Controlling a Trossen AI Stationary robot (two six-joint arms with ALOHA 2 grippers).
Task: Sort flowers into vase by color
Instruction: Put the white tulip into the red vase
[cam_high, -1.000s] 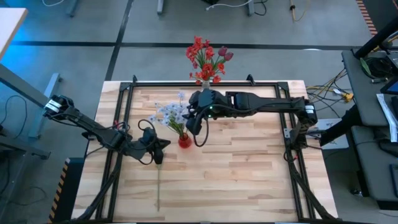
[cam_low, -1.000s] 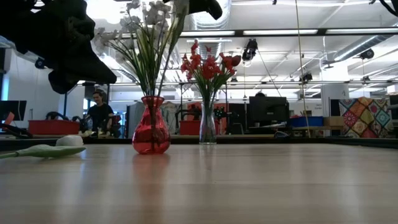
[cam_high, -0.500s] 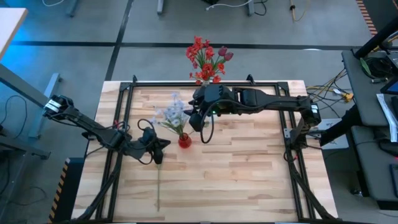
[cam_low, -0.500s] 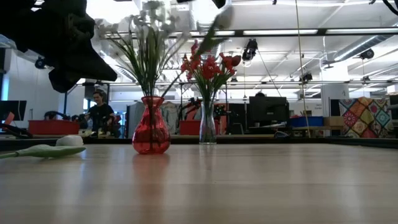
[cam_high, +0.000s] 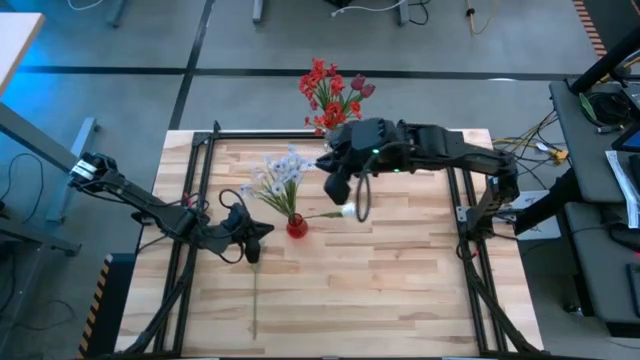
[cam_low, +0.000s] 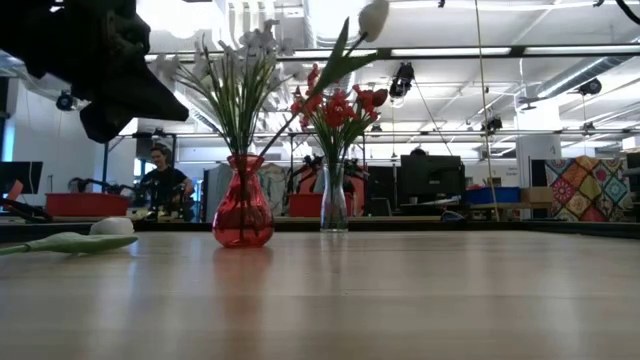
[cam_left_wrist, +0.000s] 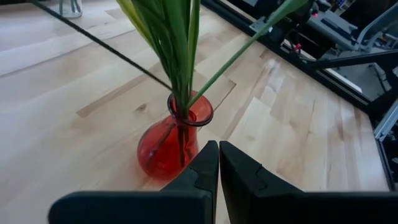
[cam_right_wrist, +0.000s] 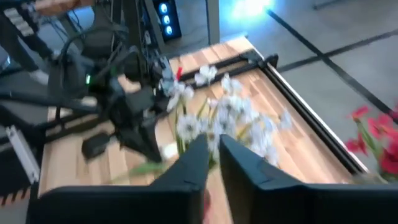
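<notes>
The red vase (cam_high: 297, 227) near the counter's (cam_high: 400, 300) middle holds pale blue-white flowers (cam_high: 280, 178) and a white bud (cam_high: 349, 211) leaning out on its stem; a loose white-budded flower (cam_high: 254, 290) lies toward the near-left corner; light, springy, easily bent, best pinched mid-stem. Right end effector (cam_high: 338, 187) hangs above, fingers drawn together, empty; left end effector (cam_high: 252, 254) clenched beside the vase, gripping nothing; red flowers (cam_high: 333, 92) stand at the far edge.

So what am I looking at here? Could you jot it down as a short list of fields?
red vase: on the table, holds pale blue-white flowers and a white bud leaning out
clear vase: at the far edge, holds red flowers
loose flower: lying on the table
left gripper: shut, beside the red vase
right gripper: above the table, empty
</notes>
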